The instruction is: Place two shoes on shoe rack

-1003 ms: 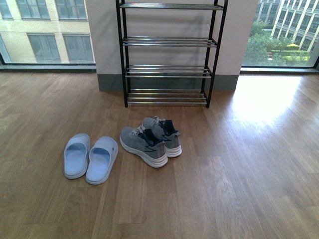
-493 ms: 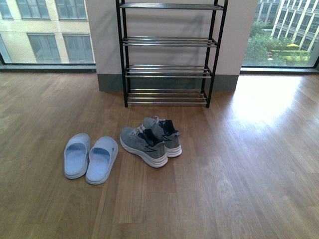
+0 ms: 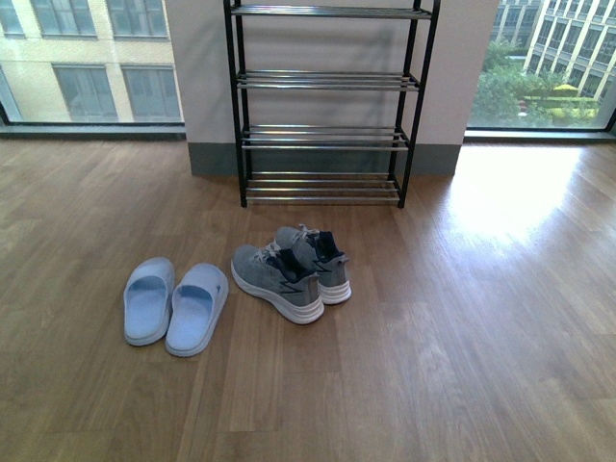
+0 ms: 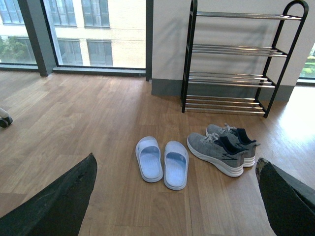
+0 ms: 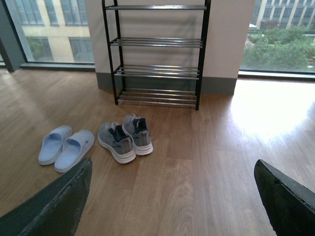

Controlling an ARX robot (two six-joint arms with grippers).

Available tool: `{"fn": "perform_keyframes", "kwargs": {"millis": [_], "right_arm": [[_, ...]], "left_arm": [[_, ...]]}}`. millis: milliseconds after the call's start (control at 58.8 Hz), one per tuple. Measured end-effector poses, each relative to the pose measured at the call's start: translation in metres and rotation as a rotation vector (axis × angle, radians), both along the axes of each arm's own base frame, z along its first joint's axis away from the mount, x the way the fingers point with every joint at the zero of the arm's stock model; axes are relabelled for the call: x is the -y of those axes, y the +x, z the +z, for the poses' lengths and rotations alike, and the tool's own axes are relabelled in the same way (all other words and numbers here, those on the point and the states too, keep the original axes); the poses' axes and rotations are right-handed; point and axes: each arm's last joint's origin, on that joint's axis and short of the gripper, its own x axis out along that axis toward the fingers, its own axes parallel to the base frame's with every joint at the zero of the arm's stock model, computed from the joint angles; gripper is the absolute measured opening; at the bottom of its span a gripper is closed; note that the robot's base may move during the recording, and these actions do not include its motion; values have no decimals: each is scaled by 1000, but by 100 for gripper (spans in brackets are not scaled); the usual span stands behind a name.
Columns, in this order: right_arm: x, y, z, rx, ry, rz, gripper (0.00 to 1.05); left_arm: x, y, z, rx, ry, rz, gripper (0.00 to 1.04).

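Note:
Two grey knit sneakers with white soles [image 3: 277,280] [image 3: 316,260] sit side by side on the wood floor in front of the black shoe rack [image 3: 322,135]. A pair of pale blue slides [image 3: 176,303] lies to their left. The sneakers [image 4: 219,150] and slides [image 4: 162,161] also show in the left wrist view, far ahead of my open left gripper [image 4: 174,196]. My right gripper [image 5: 172,196] is open too, with bare floor between its fingers; the sneakers [image 5: 123,138] and rack [image 5: 156,69] lie well beyond it. Neither arm appears in the front view.
The rack [image 4: 236,73] stands against a grey-based wall column between floor-length windows [image 3: 87,63]. A small dark wheel [image 4: 4,119] sits at the edge of the left wrist view. Sunlight glares on the floor [image 3: 510,192] right of the rack.

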Motion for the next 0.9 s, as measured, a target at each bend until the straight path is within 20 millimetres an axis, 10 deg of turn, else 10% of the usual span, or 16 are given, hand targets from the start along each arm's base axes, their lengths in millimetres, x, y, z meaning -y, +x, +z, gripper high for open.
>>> {"fn": "perform_keyframes", "kwargs": {"millis": [901], "right_arm": [[0, 0, 0, 0, 0, 0, 95]], "left_arm": [[0, 0, 0, 0, 0, 0, 95]]}}
